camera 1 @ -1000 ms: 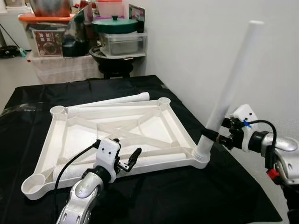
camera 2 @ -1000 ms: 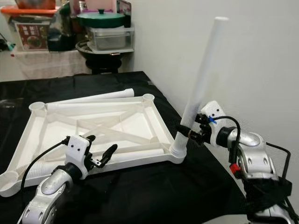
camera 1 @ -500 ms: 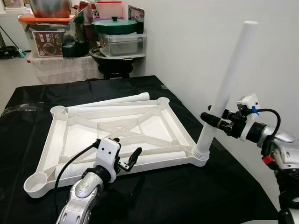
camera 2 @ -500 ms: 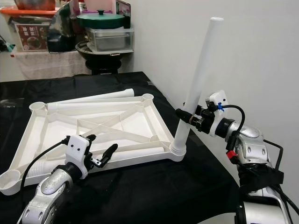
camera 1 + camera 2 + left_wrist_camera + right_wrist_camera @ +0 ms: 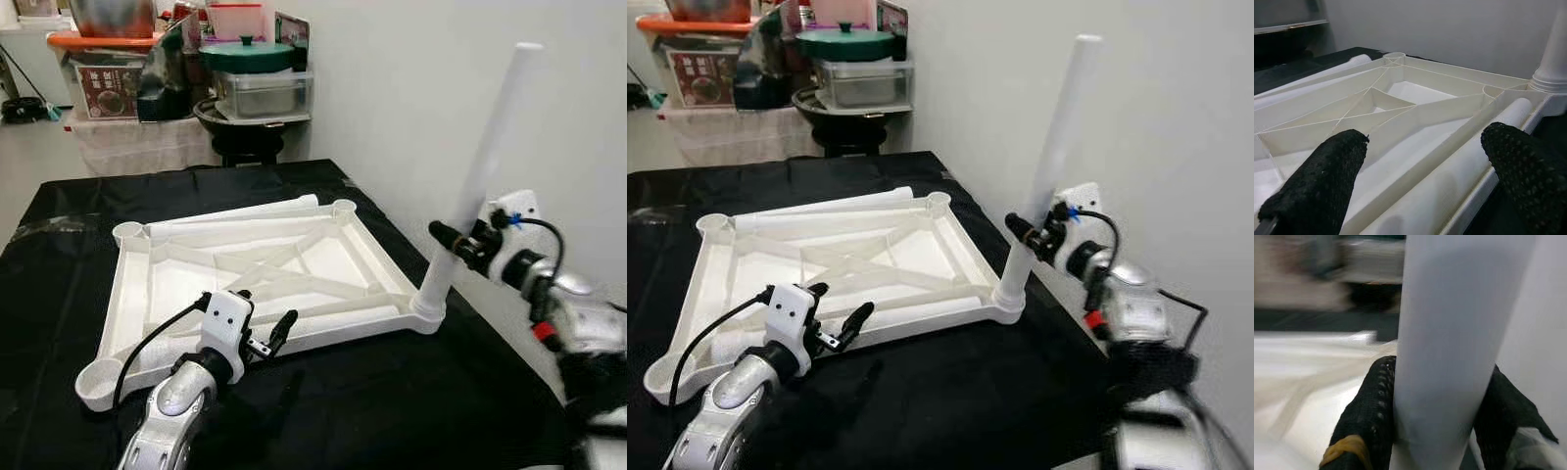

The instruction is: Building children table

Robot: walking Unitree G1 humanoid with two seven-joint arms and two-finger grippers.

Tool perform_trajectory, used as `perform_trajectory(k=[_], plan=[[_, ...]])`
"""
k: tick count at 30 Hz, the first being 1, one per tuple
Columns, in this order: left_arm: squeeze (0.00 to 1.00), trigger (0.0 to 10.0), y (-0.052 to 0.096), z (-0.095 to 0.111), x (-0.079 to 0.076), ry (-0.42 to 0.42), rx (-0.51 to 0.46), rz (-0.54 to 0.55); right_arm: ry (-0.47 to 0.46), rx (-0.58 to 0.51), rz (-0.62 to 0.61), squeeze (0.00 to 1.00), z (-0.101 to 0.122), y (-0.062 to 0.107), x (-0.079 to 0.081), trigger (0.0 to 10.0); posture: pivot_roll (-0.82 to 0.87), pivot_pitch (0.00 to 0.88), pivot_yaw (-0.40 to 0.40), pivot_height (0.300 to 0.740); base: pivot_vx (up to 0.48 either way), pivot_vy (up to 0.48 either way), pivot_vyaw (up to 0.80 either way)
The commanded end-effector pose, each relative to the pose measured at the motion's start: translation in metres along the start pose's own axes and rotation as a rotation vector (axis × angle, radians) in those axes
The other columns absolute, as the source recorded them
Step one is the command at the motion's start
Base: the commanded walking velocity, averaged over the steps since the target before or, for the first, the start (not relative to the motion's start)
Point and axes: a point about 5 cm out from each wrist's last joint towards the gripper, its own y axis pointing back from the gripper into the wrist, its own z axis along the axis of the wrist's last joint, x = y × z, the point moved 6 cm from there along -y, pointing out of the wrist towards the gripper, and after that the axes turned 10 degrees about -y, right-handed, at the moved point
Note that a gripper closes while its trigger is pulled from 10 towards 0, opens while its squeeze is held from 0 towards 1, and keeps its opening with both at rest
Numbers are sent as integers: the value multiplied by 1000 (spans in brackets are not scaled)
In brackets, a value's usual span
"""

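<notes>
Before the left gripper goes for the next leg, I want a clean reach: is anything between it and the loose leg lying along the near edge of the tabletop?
Nothing visible stands in the way. The left gripper is open just in front of the loose leg, which lies inside the tabletop behind its near rim. The right gripper holds the upright leg at the near right corner.

Our left arm reaches forward low in front of us, elbow bent, and our left gripper (image 5: 266,336) is level with its two black fingers (image 5: 1327,181) spread wide apart, closed on nothing. Our right arm is bent at the elbow and stretched out to our right side, its wrist turned inward. Our right gripper (image 5: 1031,233) is clamped, a black finger (image 5: 1374,406) pressed on either side of what it grips.
</notes>
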Motion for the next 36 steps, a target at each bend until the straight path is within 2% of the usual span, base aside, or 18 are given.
perform_trajectory(k=[1, 2, 6, 7, 8, 12, 13, 14, 19, 20, 25, 26, 28, 29, 30, 31, 33, 36], plan=[[0, 10000, -1, -3, -3, -7, 10, -9, -19, 82, -288, 0, -39, 19, -18, 0, 52, 0, -57, 740, 0, 0, 0], [0, 10000, -2, -3, -4, -8, 10, -10, -41, 117, -330, 0, -54, 26, -12, 0, 57, 0, -59, 740, 0, 0, 0], [0, 10000, -2, -2, -3, -10, 9, -9, -81, 161, -356, 0, -71, 34, 3, 0, 58, 0, -59, 740, 0, 0, 0], [0, 10000, -2, -1, 1, -14, 9, -3, -129, 191, -278, 0, -78, 36, 46, 0, 63, 0, -62, 740, 0, 0, 0], [0, 10000, -1, -2, 2, -16, 10, 0, -149, 197, -250, 0, -78, 37, 61, 0, 61, 0, -62, 740, 0, 0, 0], [0, 10000, -1, -3, 3, -17, 13, 3, -161, 202, -217, 0, -76, 35, 72, 0, 63, 0, -66, 740, 0, 0, 0], [0, 10000, 0, -3, 3, -17, 13, 4, -157, 209, -198, 0, -74, 34, 78, 824, 62, 0, -66, 740, 0, 0, 0], [0, 10000, -1, -3, 2, -16, 12, 4, -160, 202, -194, 0, -70, 33, 77, 10000, 61, 0, -66, 740, 0, 0, 0], [0, 10000, -1, -3, -1, -11, 10, 0, -122, 101, -210, 0, -43, 28, 59, 10000, 55, 0, -63, 740, 0, 0, 0], [0, 10000, -1, -3, -2, -10, 10, -2, -93, 86, -225, 1000, -37, 27, 46, 10000, 56, 0, -64, 740, 0, 0, 0], [0, 10000, -1, -3, -1, -10, 9, -2, -96, 70, -183, 1000, -27, 22, 40, 10000, 55, 0, -62, 740, 0, 0, 0], [0, 10000, -2, -3, 0, -11, 9, -2, -85, 58, -72, 0, -19, 18, 46, 10000, 54, 0, -60, 740, 0, 0, 0], [0, 10000, -2, -2, 0, -11, 8, -3, -62, 17, 141, 0, 4, 14, 50, 10000, 53, 0, -57, 740, 0, 0, 0], [0, 10000, -2, -2, 0, -12, 7, -7, -20, -6, 222, 0, 16, 14, 46, 10000, 53, 0, -54, 740, 0, 0, 0], [0, 10000, -2, -2, 0, -12, 7, -7, -20, -6, 222, 0, 16, 14, 46, 10000, 53, 0, -54, 740, 0, 0, 0], [0, 10000, -3, -2, -1, -12, 6, -11, 32, -26, 334, 0, 27, 17, 42, 10000, 46, 0, -53, 740, 0, 0, 0], [0, 10000, -3, -2, -1, -11, 5, -12, 45, -28, 385, 0, 30, 20, 42, 10000, 46, 0, -53, 740, 0, 0, 0], [0, 10000, -4, -1, -2, -10, 3, -13, 2, 6, 484, 0, 27, 27, 42, 10000, 46, 0, -55, 740, 0, 0, 0]])
